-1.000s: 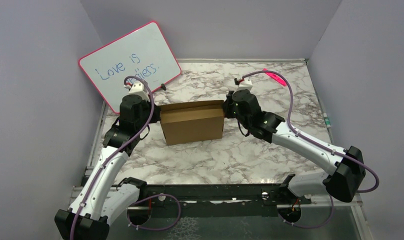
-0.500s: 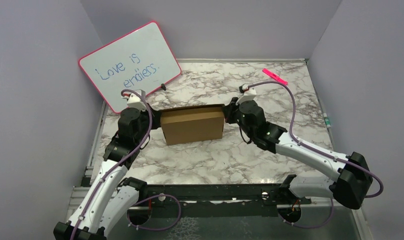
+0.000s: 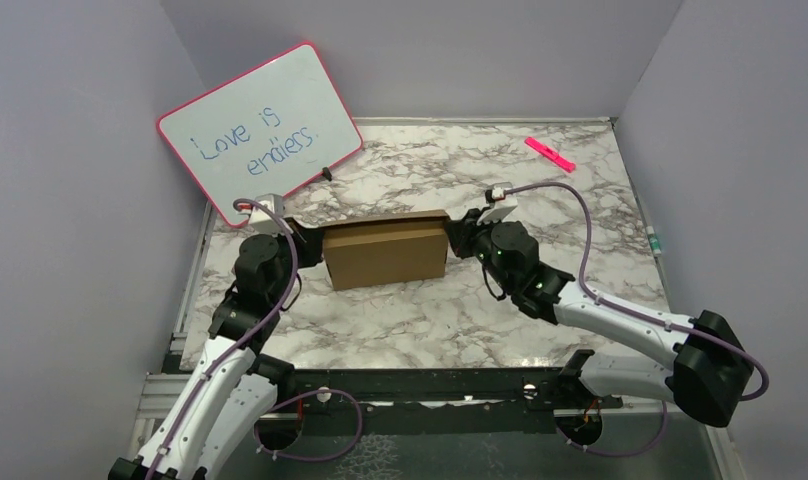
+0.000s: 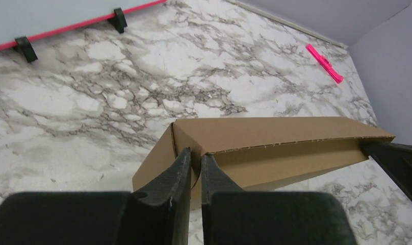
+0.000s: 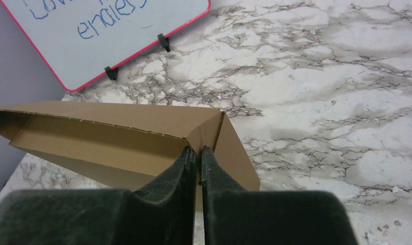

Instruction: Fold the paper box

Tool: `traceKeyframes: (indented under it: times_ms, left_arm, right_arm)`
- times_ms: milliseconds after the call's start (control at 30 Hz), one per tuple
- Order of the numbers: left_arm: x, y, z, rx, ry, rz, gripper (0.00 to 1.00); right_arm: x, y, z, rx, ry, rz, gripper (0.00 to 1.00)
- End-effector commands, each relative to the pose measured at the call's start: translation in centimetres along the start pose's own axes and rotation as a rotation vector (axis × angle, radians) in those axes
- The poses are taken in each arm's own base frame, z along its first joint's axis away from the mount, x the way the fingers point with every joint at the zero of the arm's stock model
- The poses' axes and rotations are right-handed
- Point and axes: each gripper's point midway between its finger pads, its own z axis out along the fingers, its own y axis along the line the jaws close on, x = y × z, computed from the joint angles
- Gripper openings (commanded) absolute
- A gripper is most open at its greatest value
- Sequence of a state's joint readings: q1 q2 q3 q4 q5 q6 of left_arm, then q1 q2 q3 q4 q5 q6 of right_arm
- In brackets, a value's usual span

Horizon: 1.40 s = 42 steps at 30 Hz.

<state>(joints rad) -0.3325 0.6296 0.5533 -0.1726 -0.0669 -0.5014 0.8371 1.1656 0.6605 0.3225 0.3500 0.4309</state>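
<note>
The two arms were fixed at the near edge of the table (image 3: 430, 315). The left arm (image 3: 215, 370) reached up along the left edge. The right arm (image 3: 620, 310) reached in from the near right corner.

The paper box (image 3: 385, 255) sat between them, about in the middle of the table and a little toward the left edge. It was plain brown and folded into a small box. One long side faced the near edge. It was low down by the table top, but whether its bottom touched the table could not be told.

The left gripper (image 4: 195, 159) was at the left end of the box. Its two black fingers were almost together, and they pinched the thin cardboard wall at that end. The right gripper (image 5: 199, 153) was at the right end of the box. Its fingers were very close together too, with the edge of the cardboard between them.

Farther back, a whiteboard (image 3: 260, 130) with a pink frame leaned in the far left corner. It had blue writing on it. A pink pen (image 3: 549, 153) lay on the table near the far right corner, well apart from the box.
</note>
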Motion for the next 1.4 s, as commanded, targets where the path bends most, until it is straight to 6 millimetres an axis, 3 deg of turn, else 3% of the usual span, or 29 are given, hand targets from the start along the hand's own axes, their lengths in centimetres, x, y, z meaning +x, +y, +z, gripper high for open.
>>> traceKeyframes:
  times_ms: [0,300,500,633,833,1000,1167,1367]
  left_arm:
    - [7.3,0.8,-1.7,-0.008,0.264,-0.067,0.16]
    - [3.7,-1.5,-3.6,0.060,0.191,-0.089,0.59]
    - [1.8,-2.3,-5.0,0.059,0.173,-0.106,0.77]
    - [0.8,-1.3,-5.0,-0.031,0.155,-0.135,0.86]
    - [-1.4,-1.8,-3.7,-0.064,0.123,-0.145,0.89]
    - [-1.6,-0.5,-1.7,-0.131,0.131,-0.119,0.89]
    - [-2.9,0.2,-0.3,-0.077,0.126,-0.180,0.89]
    - [-1.6,0.0,0.7,-0.018,0.181,-0.226,0.84]
  right_arm:
    - [6.2,-0.4,-1.8,-0.037,0.215,-0.062,0.17]
    - [2.4,1.0,-3.2,-0.068,0.181,-0.050,0.47]
    - [0.2,2.4,-5.1,-0.136,0.182,-0.055,0.72]
    - [-1.5,2.8,-5.3,-0.120,0.199,-0.050,0.79]
    - [-3.7,1.8,-4.0,-0.134,0.238,0.090,0.80]
    - [-4.6,0.5,-2.8,-0.216,0.265,0.253,0.79]
    - [-3.7,0.2,-1.4,-0.250,0.314,0.322,0.76]
    - [-2.0,-1.0,-0.5,-0.276,0.345,0.409,0.69]
